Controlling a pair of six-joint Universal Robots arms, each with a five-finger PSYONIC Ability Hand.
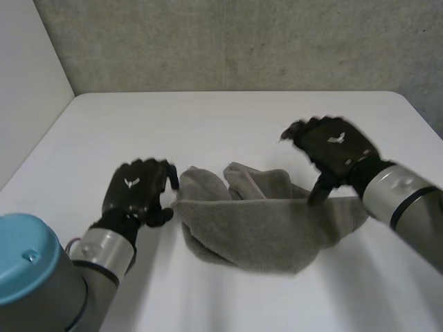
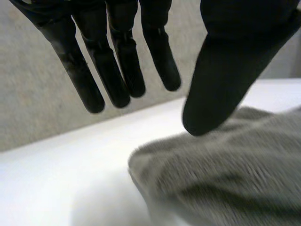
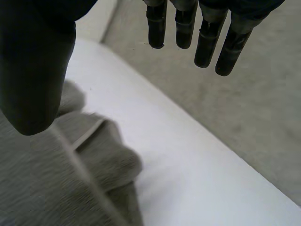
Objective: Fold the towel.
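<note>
Head view, towel: the grey towel (image 1: 263, 221) lies bunched and roughly doubled over in the middle of the white table (image 1: 228, 117). Most of its outline is visible here, with rumpled humps along the far edge.
Head view, left hand: the left hand (image 1: 135, 190) sits at the towel's left end, just beside the cloth. From this angle, contact with the cloth cannot be told.
Head view, right hand: the right hand (image 1: 336, 146) hangs above the towel's far right part, its thumb pointing down at the cloth's upper edge.
Head view, wall: a grey concrete wall (image 1: 242, 41) stands beyond the table, on the far side of the towel.
Left wrist view, left hand: this view looks into the grasp itself. The fingers (image 2: 115, 70) are straight, the thumb (image 2: 225, 70) is spread away from them, and nothing is between them.
Left wrist view, towel: a rounded end of the towel (image 2: 225, 183) lies under the thumb tip. Bare table (image 2: 61, 179) lies below the fingers.
Right wrist view, right hand: the fingers (image 3: 207, 42) are straight and well apart from the thumb (image 3: 33, 61), and the hand holds nothing.
Right wrist view, towel: the towel's folds (image 3: 42, 179) lie beneath the thumb, with a hem line running across the cloth. The fingers hang over bare table (image 3: 197, 174) beside the towel.
</note>
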